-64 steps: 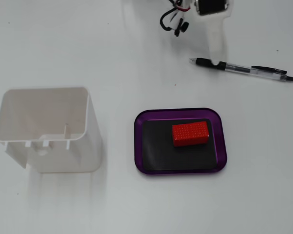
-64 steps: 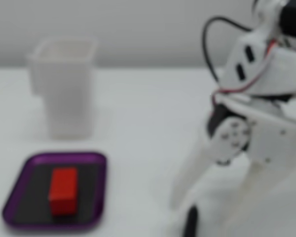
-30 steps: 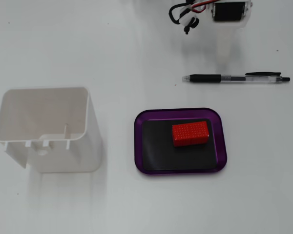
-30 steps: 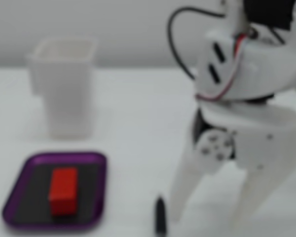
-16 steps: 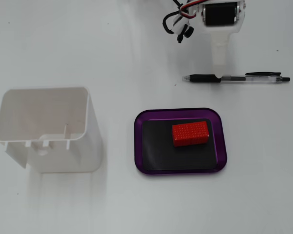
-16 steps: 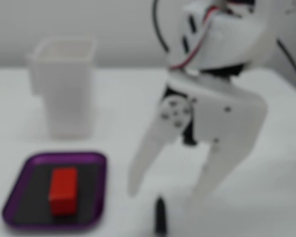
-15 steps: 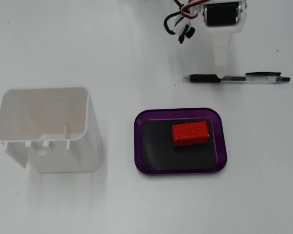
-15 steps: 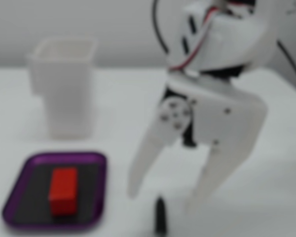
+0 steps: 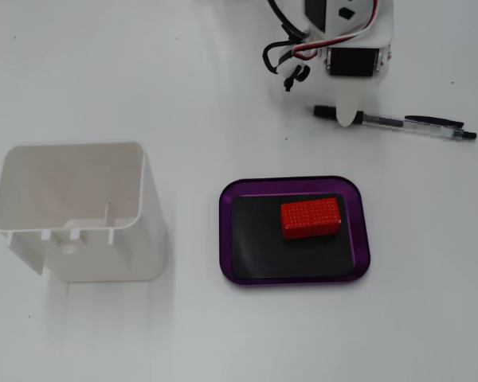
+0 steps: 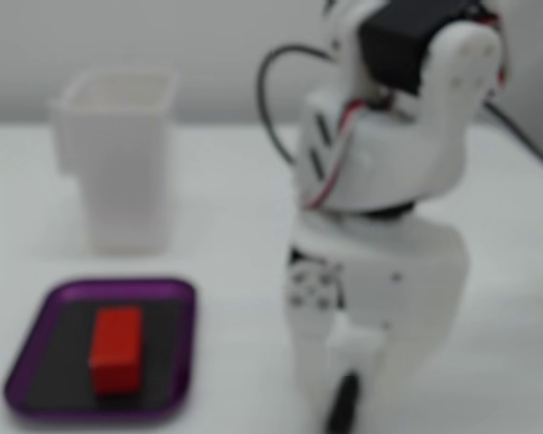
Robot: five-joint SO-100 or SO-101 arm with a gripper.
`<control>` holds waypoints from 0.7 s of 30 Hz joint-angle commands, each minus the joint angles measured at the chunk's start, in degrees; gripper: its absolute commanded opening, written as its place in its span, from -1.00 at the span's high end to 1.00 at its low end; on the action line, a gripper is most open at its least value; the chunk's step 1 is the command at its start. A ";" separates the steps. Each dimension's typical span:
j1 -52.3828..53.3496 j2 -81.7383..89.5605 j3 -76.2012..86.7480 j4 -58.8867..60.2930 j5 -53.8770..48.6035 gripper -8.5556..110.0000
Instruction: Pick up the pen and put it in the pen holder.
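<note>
The pen [image 9: 406, 123] is clear-bodied with black ends and lies flat on the white table at the upper right of a fixed view. My white gripper [image 9: 348, 116] reaches down over the pen's left end, and one finger covers the barrel there. In the blurred low fixed view the gripper [image 10: 346, 375] stands right over the pen's black end [image 10: 344, 405]. Whether the jaws are closed on the pen does not show. The pen holder [image 9: 72, 211] is a white open box at the left, empty, and it shows at the back left of the low view [image 10: 118, 163].
A purple tray [image 9: 295, 274] with a black inlay holds a red block [image 9: 310, 217] in the middle of the table, between the pen and the holder. The tray [image 10: 36, 362] and red block [image 10: 118, 348] also show in the low view. Loose cables [image 9: 287, 56] hang by the arm.
</note>
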 commanded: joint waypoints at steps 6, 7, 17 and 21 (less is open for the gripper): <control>0.35 4.04 -6.42 7.65 -0.62 0.87; 0.88 5.98 -8.26 9.93 -1.05 0.87; 22.94 29.00 -35.68 23.12 -12.57 0.87; 34.72 26.19 -39.99 21.71 -17.93 0.87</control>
